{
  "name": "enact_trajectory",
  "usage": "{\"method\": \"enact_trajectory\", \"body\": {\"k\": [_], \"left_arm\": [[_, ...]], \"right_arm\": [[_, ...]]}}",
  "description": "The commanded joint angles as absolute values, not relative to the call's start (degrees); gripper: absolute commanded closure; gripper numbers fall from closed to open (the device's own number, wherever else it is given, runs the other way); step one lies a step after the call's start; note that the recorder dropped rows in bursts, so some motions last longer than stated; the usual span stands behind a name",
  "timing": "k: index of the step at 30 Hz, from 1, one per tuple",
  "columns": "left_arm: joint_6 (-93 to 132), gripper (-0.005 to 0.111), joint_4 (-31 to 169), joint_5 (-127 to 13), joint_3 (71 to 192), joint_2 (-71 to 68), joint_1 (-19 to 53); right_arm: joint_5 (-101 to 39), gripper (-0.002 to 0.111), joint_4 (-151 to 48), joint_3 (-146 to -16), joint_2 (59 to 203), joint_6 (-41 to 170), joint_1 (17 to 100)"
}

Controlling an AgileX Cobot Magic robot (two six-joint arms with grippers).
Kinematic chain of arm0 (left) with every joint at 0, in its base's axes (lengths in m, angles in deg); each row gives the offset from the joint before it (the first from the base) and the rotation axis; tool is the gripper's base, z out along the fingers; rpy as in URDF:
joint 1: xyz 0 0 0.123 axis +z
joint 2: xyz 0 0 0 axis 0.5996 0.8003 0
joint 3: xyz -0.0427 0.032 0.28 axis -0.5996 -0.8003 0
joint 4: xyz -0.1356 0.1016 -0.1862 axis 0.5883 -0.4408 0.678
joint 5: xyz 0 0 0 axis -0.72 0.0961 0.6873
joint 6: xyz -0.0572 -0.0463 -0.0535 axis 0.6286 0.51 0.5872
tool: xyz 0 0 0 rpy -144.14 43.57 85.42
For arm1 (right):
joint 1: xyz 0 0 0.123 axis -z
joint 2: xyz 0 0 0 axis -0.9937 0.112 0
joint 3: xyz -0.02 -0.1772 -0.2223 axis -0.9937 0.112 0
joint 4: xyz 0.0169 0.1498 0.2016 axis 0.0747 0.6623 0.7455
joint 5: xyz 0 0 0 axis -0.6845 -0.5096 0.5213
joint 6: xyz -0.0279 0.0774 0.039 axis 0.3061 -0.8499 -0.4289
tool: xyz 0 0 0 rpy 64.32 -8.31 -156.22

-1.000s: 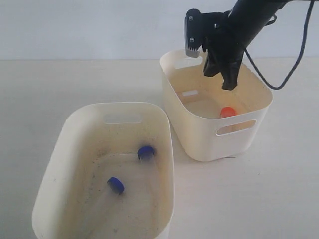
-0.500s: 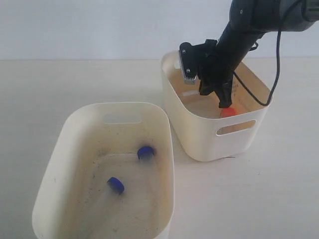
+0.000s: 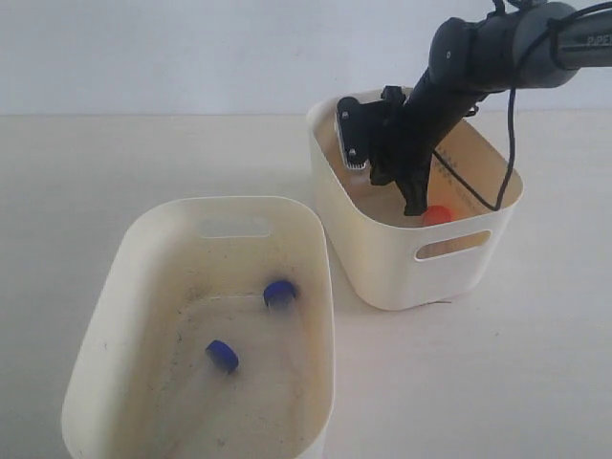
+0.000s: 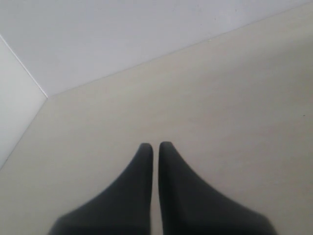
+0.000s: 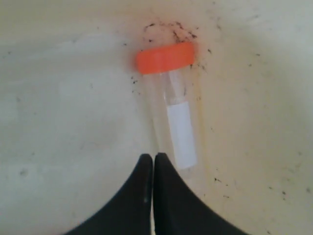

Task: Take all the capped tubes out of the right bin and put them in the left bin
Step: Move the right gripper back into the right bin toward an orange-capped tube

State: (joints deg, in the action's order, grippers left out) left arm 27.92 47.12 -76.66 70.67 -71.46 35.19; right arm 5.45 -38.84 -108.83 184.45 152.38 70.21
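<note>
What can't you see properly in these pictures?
- Exterior view: one orange-capped tube shows only its cap; the right bin hides its body behind the front wall.
- Exterior view: the right gripper covers part of that bin's floor.
- Left wrist view: only the left gripper and table; no bins.

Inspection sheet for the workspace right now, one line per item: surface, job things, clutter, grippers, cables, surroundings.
Surface: cream tabletop, carrying both bins.
Job's things: left bin holds first blue-capped tube and second blue-capped tube; right bin holds two orange-capped tubes, one with a white label, lying flat.
Clutter: dark specks on both bin floors; nothing else seen.
Grippers: right gripper shut, down in the right bin, tips beside one tube's uncapped end, gripping nothing; left gripper shut over bare table.
Cables: black cable hangs from the right arm into the right bin.
Surroundings: plain pale wall.
</note>
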Motion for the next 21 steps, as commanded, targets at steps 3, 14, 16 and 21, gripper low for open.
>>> {"method": "enact_trajectory", "body": {"k": [3, 14, 16, 21], "left_arm": [[28.5, 0.102, 47.3, -76.5, 70.9, -71.4, 34.9], [28.5, 0.102, 47.3, -76.5, 70.9, -71.4, 34.9], [28.5, 0.102, 47.3, -76.5, 70.9, -71.4, 34.9], [28.5, 0.102, 47.3, -76.5, 70.9, -71.4, 34.9]], "right_arm": [[4.5, 0.092, -37.6, -109.1, 184.6, 151.9, 70.5], [3.0, 0.070, -36.3, -109.1, 185.2, 151.5, 70.4], [3.0, 0.070, -36.3, -109.1, 185.7, 151.5, 70.4], [1.6, 0.070, -36.3, -109.1, 186.3, 151.5, 70.4]]}}
